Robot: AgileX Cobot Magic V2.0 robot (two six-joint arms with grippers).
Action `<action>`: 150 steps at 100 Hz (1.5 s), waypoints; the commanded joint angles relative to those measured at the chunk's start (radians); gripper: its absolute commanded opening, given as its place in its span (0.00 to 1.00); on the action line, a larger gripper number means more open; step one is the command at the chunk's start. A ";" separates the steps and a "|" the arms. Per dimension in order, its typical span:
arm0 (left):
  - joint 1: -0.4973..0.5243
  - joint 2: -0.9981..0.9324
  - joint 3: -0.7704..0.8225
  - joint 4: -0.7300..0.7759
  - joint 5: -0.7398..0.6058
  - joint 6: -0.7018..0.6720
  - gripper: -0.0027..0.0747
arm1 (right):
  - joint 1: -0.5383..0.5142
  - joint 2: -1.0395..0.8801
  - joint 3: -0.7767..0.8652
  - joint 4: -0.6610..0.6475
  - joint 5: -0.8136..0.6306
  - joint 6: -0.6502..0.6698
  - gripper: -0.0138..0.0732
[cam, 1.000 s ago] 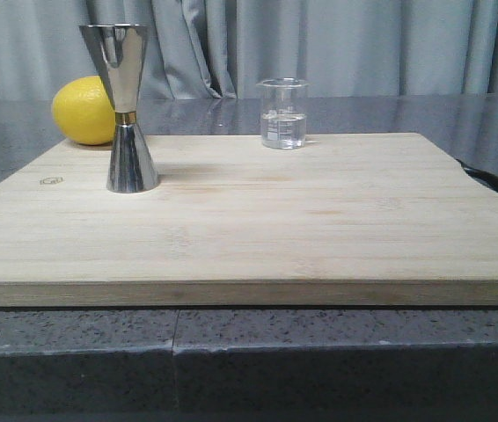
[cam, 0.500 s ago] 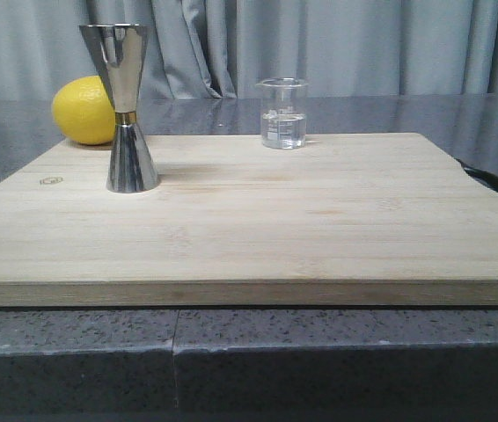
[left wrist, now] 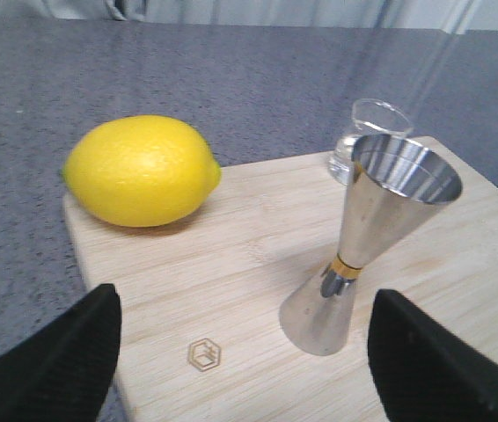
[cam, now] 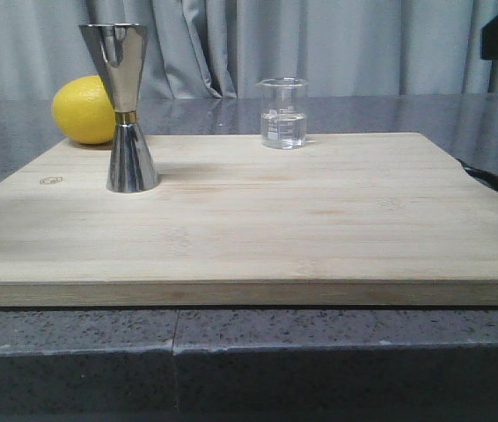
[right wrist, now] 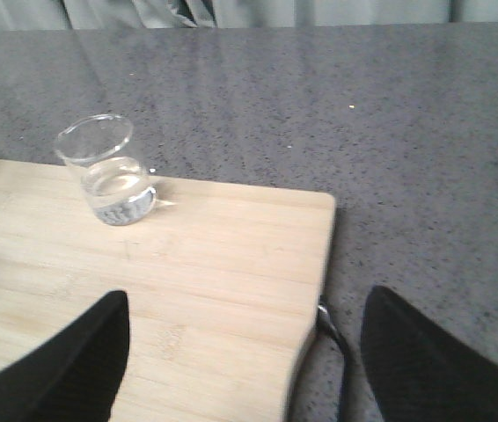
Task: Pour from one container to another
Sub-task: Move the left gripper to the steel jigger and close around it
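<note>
The clear glass beaker (cam: 283, 114), with a little clear liquid in it, stands upright at the back middle of the wooden cutting board (cam: 319, 229). On the board's left side the steel jigger (cam: 126, 105) stands upright. My left gripper (left wrist: 245, 297) hovers open above the board's left corner, short of the jigger (left wrist: 372, 237), with nothing between its fingers. Beyond the jigger in that view is the beaker (left wrist: 368, 132). The right gripper (right wrist: 247, 299) is open over the board's right edge, well short of the beaker (right wrist: 108, 171), and holds nothing.
A yellow lemon (cam: 82, 110) lies behind the jigger at the board's back left corner, and shows as the lemon (left wrist: 141, 170) in the left wrist view. A black handle (right wrist: 333, 330) sticks out at the board's right edge. Grey speckled counter (right wrist: 407, 132) surrounds the board; curtains hang behind.
Dark parts of both arms have come into the top left and top right corners of the front view. The jigger, beaker and lemon have not moved.
</note>
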 commanded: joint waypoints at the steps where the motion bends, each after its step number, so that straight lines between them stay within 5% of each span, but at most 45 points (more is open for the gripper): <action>1: 0.001 0.061 -0.024 -0.119 0.126 0.127 0.73 | 0.032 0.035 -0.036 -0.024 -0.141 -0.004 0.73; 17: 0.001 0.197 -0.026 -0.168 0.284 0.308 0.73 | 0.046 0.103 -0.036 -0.028 -0.192 -0.004 0.73; 39: -0.003 0.378 -0.067 -0.168 0.468 0.390 0.73 | 0.046 0.135 -0.036 -0.028 -0.238 -0.004 0.73; 105: -0.162 0.612 -0.319 -0.168 0.473 0.477 0.72 | 0.046 0.135 -0.036 -0.053 -0.301 -0.004 0.73; 150: -0.162 0.642 -0.319 -0.168 0.514 0.477 0.34 | 0.046 0.135 -0.036 -0.053 -0.302 -0.004 0.73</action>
